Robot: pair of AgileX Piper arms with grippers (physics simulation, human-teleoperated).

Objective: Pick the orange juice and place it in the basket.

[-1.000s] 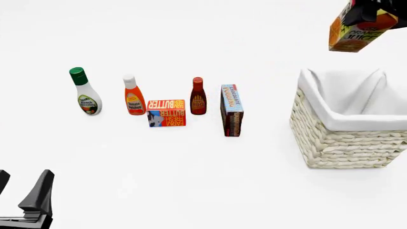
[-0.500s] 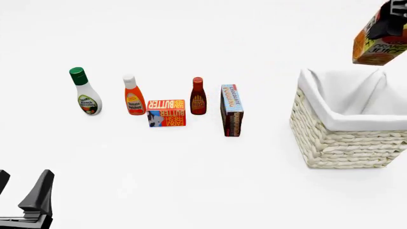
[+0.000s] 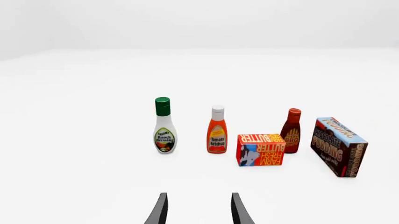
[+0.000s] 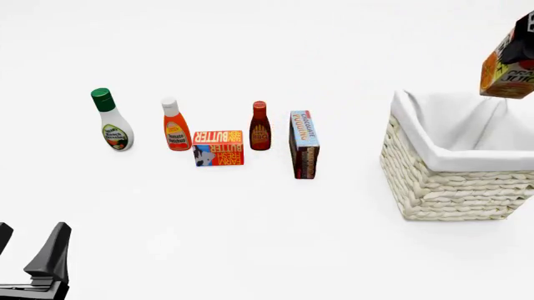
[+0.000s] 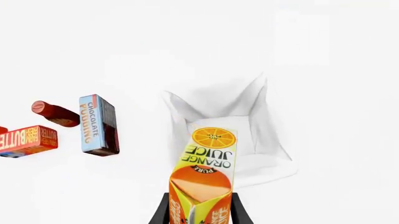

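Above basket (image 4: 454, 169): right claw (image 5: 198, 212) clamping orange juice (image 5: 203, 179).

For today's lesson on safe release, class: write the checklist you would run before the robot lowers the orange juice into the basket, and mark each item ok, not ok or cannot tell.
1. Carton gripped: the right claw is shut on the orange juice, one finger on each side. Ok.
2. Carton over the opening: the right wrist view shows the basket lining beneath it; the front view cuts the carton at the frame edge. Cannot tell whether it is centred.
3. Basket upright and open, nothing seen inside. Ok.
4. Carton above the rim, not touching it. Ok.
5. Chocolate pudding box stands apart from the basket. Ok.
6. Left claw open, low and far away. Ok.
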